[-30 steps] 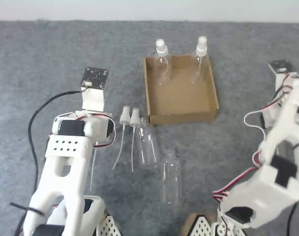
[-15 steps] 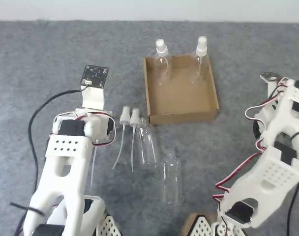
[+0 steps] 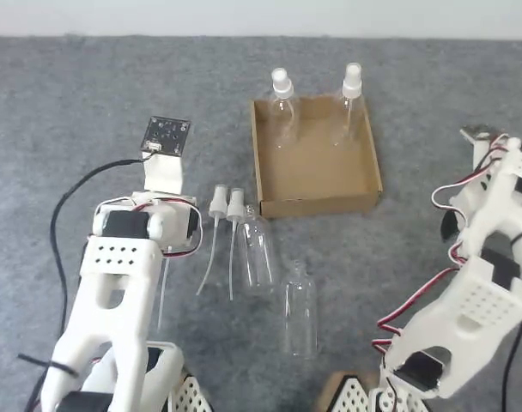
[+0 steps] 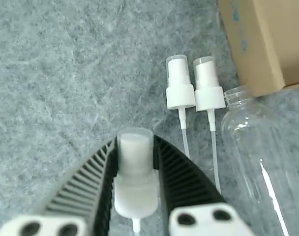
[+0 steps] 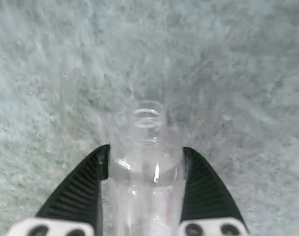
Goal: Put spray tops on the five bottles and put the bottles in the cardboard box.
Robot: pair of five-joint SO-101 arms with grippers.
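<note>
I'm looking down on a grey felt table (image 3: 89,86). My left arm (image 3: 115,283) is low on the left and my right arm (image 3: 488,283) is at the right edge. The box (image 3: 316,204) sits between them toward the far side, open side up. Two capped bottles stand upright inside it along the far wall, one (image 3: 283,110) left and one (image 3: 350,105) right.

Two open bottles lie on the table in front of the box. The first (image 3: 257,245) has its neck near the box's front left corner, and the second (image 3: 299,311) lies just beside it, closer to the arm bases. My right gripper (image 5: 145,160) is closing on a fifth bottle's body over bare table, neck pointing away from the wrist.

Two loose tops (image 3: 218,202) lie side by side, left of the first open bottle's neck, with their tubes trailing back toward the bases. My left gripper (image 4: 134,147) is clamped on a third top (image 4: 134,191), nozzle forward, near the loose pair.
</note>
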